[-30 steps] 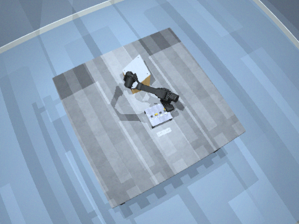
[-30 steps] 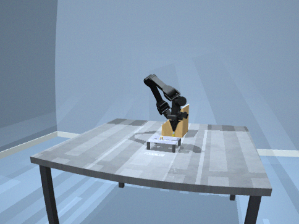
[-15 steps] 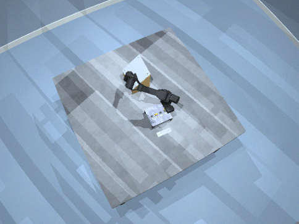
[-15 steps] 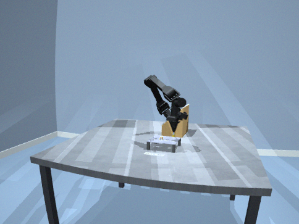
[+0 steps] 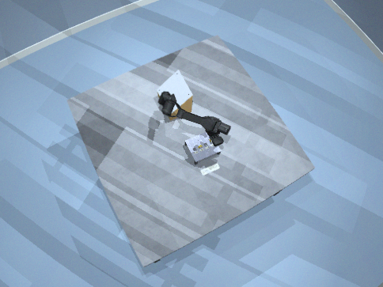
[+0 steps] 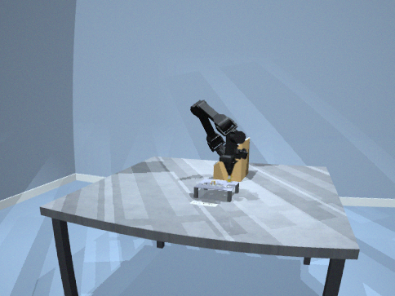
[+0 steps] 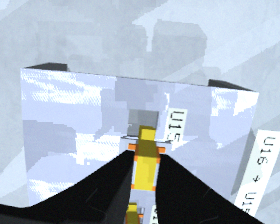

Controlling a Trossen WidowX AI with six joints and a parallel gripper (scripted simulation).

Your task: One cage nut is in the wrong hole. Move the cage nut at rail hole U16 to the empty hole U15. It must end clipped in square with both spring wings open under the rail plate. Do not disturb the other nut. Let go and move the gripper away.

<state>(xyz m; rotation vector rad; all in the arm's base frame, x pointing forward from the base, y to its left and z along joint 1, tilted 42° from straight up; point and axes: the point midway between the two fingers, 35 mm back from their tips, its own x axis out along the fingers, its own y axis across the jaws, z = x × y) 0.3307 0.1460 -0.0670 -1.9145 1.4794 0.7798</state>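
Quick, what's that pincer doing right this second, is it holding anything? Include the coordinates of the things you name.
Pincer [image 5: 217, 141] [image 6: 229, 178] [image 7: 145, 161]: closed on a yellow cage nut [image 6: 229, 179] [image 7: 146, 172], holding it near the hole marked U15 [image 7: 143, 120].
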